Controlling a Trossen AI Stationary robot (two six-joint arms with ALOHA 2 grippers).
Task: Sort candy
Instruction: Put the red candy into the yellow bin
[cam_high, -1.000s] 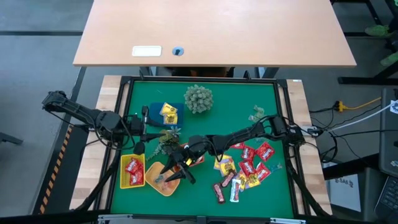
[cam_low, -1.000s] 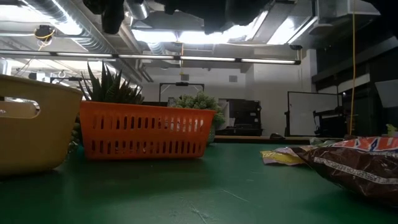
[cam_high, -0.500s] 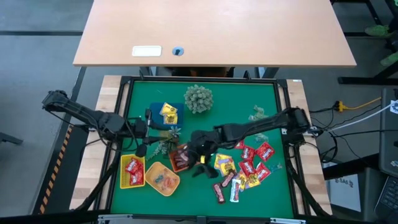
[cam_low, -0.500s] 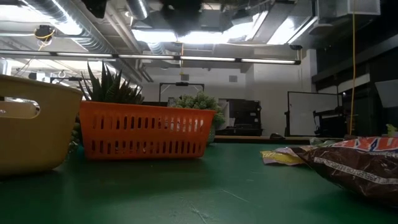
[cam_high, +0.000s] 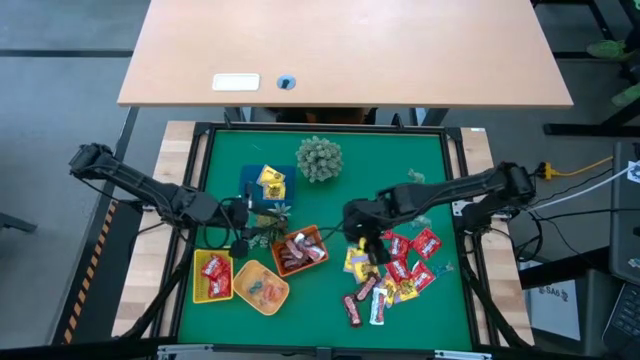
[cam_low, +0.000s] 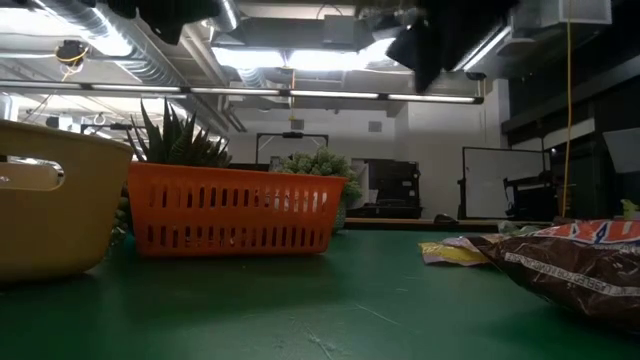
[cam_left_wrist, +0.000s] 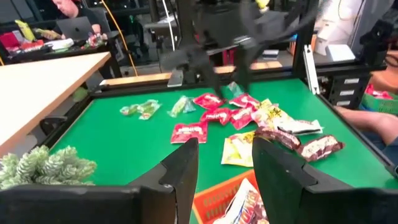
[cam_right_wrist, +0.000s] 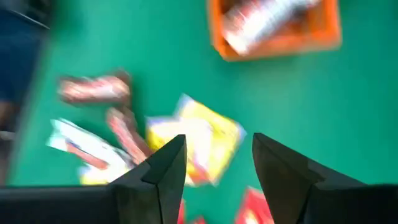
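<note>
Table: a green mat (cam_high: 330, 205) holds it all
Loose candy: a heap of small red, yellow and dark brown wrapped sweets (cam_high: 395, 270) lies by the mat's right edge, toward the front
Sorted candy: the small orange slotted plastic basket (cam_high: 300, 250) near the mat's middle holds some packets; the yellow plastic tray (cam_high: 213, 277) by the left edge holds red ones
Right gripper (cam_high: 368, 243): it hangs just over the inner side of the heap, fingers spread, nothing between them
Left gripper (cam_high: 240, 222): it waits near the left edge by the small spiky plant, fingers apart and empty
Step now: I think the right arm is going for a new sweet
Next move: drop onto one wrapper, maybe a red packet, though that view is blurry; pinch only that one, then carry it to its tray
</note>
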